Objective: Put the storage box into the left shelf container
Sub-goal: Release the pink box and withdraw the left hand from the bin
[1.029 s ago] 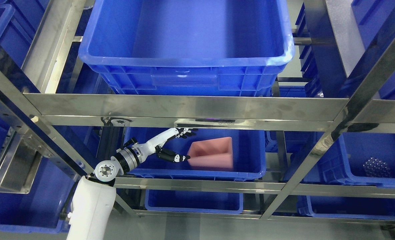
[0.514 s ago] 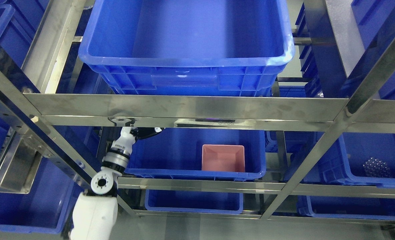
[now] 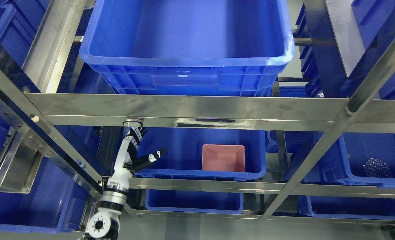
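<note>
A pink storage box (image 3: 223,158) sits upright inside a blue bin (image 3: 197,153) on the middle shelf level, at the bin's right front. My left hand (image 3: 138,146) is at the bin's left front corner, well left of the box and apart from it. Its fingers point upward and its thumb (image 3: 150,158) sticks out to the right; the hand is open and holds nothing. The left forearm runs down to the picture's bottom edge. No right arm shows in the head view.
A steel shelf crossbar (image 3: 191,111) runs just above my left hand. A large blue bin (image 3: 187,66) stands on the level above. More blue bins fill the shelves left and right; the right one (image 3: 374,166) holds a cluster of small shiny balls.
The pink box was let go and dropped upright to the bin floor. My left hand pulled back leftward and upward, away from the box, to the bin's left front corner.
</note>
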Available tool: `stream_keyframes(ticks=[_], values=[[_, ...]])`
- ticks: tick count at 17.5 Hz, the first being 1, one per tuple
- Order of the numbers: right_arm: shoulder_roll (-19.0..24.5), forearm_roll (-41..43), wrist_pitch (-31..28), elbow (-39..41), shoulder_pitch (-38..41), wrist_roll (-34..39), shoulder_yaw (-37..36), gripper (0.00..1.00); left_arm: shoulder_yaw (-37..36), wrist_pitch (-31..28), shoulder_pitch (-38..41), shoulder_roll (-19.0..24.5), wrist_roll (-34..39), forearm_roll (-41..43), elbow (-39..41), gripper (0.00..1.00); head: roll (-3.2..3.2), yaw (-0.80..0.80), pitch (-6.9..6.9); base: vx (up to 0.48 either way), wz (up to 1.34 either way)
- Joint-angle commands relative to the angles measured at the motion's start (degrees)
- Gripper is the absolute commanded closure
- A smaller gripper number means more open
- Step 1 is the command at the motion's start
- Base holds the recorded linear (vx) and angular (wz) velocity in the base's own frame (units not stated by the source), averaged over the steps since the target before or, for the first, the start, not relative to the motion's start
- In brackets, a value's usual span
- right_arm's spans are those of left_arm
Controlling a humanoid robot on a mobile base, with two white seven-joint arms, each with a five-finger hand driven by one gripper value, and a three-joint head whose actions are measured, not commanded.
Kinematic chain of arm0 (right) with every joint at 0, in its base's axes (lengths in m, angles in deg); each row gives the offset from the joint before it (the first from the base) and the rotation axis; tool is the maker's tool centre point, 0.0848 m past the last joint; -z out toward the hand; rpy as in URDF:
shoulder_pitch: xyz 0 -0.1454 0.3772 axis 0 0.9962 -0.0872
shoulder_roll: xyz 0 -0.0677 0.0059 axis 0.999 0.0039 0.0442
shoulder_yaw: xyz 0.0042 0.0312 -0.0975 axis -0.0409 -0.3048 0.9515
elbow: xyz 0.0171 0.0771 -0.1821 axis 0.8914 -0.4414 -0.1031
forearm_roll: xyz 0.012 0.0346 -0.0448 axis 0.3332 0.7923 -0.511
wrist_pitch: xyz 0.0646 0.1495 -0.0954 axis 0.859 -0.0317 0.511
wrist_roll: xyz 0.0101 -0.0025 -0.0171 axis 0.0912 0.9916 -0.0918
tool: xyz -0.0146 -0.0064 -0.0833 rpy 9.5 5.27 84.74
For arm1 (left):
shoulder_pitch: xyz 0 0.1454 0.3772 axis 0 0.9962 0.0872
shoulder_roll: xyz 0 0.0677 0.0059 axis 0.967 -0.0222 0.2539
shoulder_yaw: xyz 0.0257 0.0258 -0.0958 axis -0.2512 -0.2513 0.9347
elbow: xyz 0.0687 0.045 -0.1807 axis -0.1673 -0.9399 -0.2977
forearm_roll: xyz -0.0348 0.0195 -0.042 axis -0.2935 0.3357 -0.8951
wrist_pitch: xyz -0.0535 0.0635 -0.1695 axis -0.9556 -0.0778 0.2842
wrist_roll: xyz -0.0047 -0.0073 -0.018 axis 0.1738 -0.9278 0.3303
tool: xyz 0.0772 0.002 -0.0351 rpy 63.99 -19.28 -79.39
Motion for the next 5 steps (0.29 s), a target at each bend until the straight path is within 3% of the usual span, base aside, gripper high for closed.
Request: stream_keyframes(ticks=[1, 5], values=[[-1.0, -0.1, 0.0, 1.0, 0.5, 0.0, -0.3, 0.0, -0.6, 0.7, 7.4, 0.9, 0.0, -1.4, 15.9, 0.0, 0.0, 0.0, 0.0, 0.0, 0.0], [-1.0, -0.1, 0.0, 1.0, 0.5, 0.0, -0.3, 0.0, -0.7, 0.6, 7.8, 0.9, -0.2, -1.4, 15.9, 0.0, 0.0, 0.0, 0.0, 0.0, 0.0]])
